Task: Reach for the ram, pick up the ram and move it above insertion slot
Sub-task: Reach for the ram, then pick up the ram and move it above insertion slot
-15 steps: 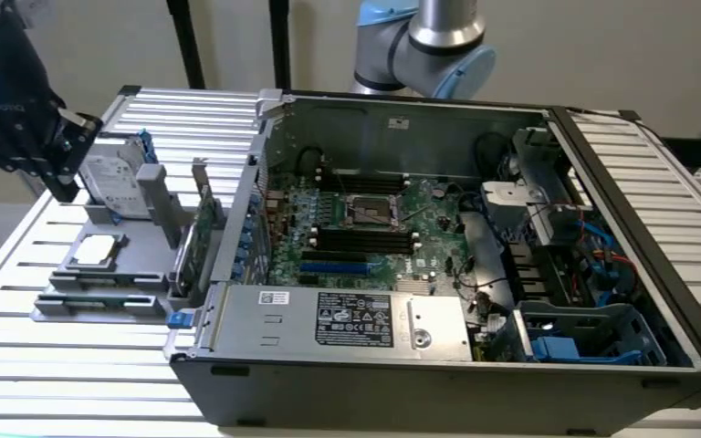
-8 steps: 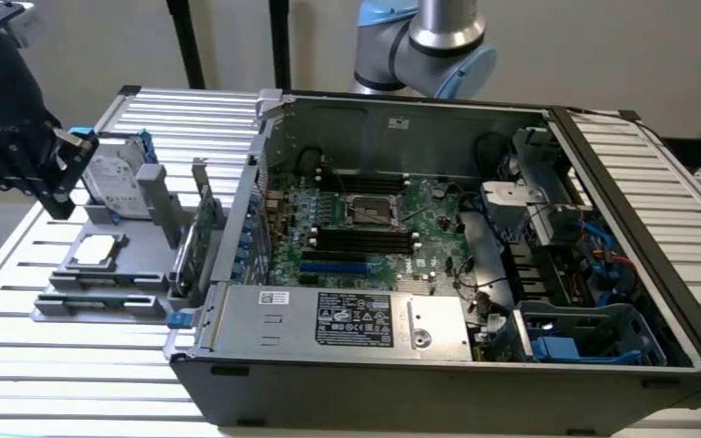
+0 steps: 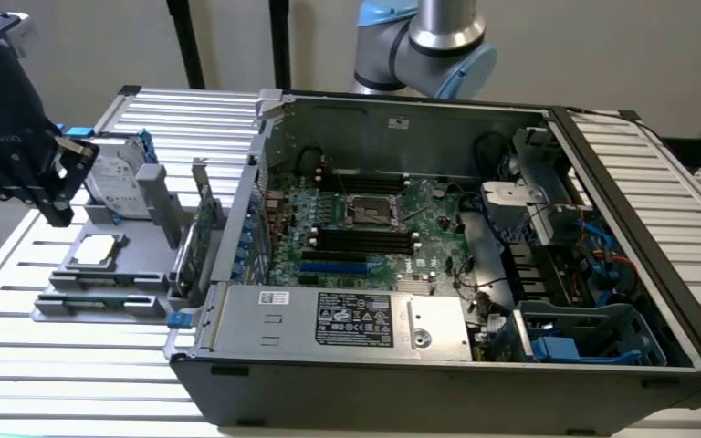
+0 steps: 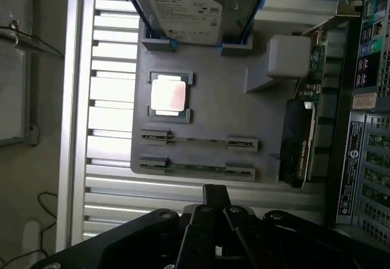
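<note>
Two ram sticks stand on edge in slots of a grey holder tray (image 4: 219, 98); in the wrist view the near ram stick (image 4: 196, 169) and the second ram stick (image 4: 198, 139) are thin green strips. In the exterior view the ram (image 3: 98, 298) sits at the tray's front. My gripper (image 3: 56, 215) hangs above the tray's far left side, beside the hard drive, apart from the ram. Its fingers (image 4: 213, 197) look pressed together with nothing between them. The black memory slots (image 3: 358, 240) lie on the motherboard inside the open computer case (image 3: 448, 356).
On the tray also rest a silver hard drive (image 4: 195, 13), a CPU chip (image 4: 167, 95) and an upright green expansion card (image 4: 301, 141) near the case wall. The tray and case stand on a slatted metal table (image 3: 70, 383). The arm's base (image 3: 430, 46) rises behind the case.
</note>
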You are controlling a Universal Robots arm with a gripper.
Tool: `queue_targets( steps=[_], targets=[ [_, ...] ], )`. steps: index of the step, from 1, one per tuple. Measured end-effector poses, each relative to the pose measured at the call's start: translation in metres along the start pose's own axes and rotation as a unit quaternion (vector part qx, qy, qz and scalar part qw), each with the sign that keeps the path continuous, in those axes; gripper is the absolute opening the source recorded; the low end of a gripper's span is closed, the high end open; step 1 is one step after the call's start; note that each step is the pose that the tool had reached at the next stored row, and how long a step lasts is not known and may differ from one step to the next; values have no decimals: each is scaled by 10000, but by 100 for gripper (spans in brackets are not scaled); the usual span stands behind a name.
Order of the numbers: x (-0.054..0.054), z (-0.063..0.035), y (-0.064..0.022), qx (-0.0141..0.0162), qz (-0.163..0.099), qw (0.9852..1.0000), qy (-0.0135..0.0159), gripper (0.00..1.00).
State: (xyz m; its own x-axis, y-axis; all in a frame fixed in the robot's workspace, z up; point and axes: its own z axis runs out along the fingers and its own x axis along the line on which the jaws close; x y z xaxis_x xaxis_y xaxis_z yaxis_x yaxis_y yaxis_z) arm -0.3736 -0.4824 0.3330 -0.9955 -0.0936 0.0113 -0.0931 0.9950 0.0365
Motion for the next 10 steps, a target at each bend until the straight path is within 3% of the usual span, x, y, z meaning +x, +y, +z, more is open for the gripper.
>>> queue_targets(
  steps=[5,10],
  targets=[
    [1,7,0,5,-453,9990,16,11],
    [0,12,0,10,-910,9958,33,11]
  ],
)
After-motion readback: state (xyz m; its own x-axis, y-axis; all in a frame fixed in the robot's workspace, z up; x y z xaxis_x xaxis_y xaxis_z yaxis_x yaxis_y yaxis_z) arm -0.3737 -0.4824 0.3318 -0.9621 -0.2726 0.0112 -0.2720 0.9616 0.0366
